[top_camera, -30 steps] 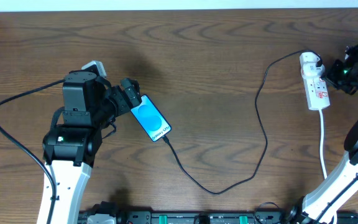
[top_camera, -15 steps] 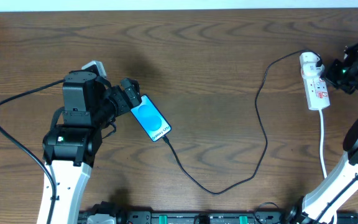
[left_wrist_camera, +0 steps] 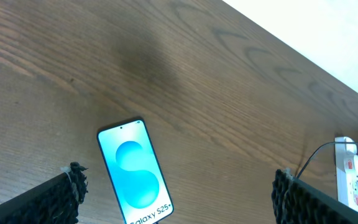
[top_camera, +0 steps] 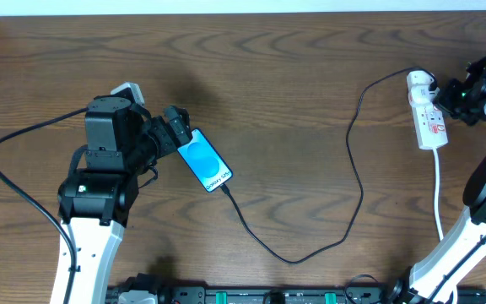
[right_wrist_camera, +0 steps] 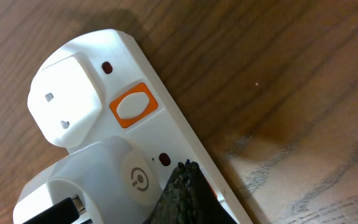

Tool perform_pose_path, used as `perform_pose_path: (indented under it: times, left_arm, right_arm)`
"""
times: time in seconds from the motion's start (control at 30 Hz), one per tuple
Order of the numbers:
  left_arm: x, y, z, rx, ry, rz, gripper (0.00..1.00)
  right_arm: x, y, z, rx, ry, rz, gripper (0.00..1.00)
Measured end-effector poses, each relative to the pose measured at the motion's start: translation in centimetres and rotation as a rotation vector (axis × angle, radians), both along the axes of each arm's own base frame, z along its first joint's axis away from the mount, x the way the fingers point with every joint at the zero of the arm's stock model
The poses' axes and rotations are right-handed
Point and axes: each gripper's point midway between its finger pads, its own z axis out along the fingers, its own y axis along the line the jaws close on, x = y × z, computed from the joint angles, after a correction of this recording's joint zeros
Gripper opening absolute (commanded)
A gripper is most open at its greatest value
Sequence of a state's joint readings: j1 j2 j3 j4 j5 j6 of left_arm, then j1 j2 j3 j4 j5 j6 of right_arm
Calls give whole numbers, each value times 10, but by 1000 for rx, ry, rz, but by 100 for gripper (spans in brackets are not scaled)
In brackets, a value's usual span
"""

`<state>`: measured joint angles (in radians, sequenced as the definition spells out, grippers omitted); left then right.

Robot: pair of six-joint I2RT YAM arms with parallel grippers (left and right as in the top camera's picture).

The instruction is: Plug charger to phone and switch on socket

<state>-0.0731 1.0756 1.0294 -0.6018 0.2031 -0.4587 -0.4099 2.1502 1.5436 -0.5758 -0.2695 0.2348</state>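
While the left claw (top_camera: 174, 128) gapes empty at the phone's (top_camera: 203, 160) ten o'clock end, the closed right claw (top_camera: 456, 93) hovers over the socket (top_camera: 427, 114).

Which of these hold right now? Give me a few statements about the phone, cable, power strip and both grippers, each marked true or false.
1. The phone lies screen up on the table. True.
2. The left gripper is clamped on the phone. False: it is open, with its fingers standing clear of the phone on either side.
3. The black cable runs up to the phone's lower end. True.
4. The right gripper hangs wide open over the power strip. False: it is shut, with its tip at the strip.
5. Nothing is plugged into the power strip. False: a white plug sits at one end.
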Motion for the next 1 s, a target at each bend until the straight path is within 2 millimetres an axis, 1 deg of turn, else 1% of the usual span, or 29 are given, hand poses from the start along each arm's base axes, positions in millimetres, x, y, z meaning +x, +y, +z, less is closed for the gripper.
perform_pose_path:
  times: [1.0]
  left_arm:
    - [0,0,0,0,0,0,97]
  right_arm:
    - [-4,2,1,36,47,-144,1]
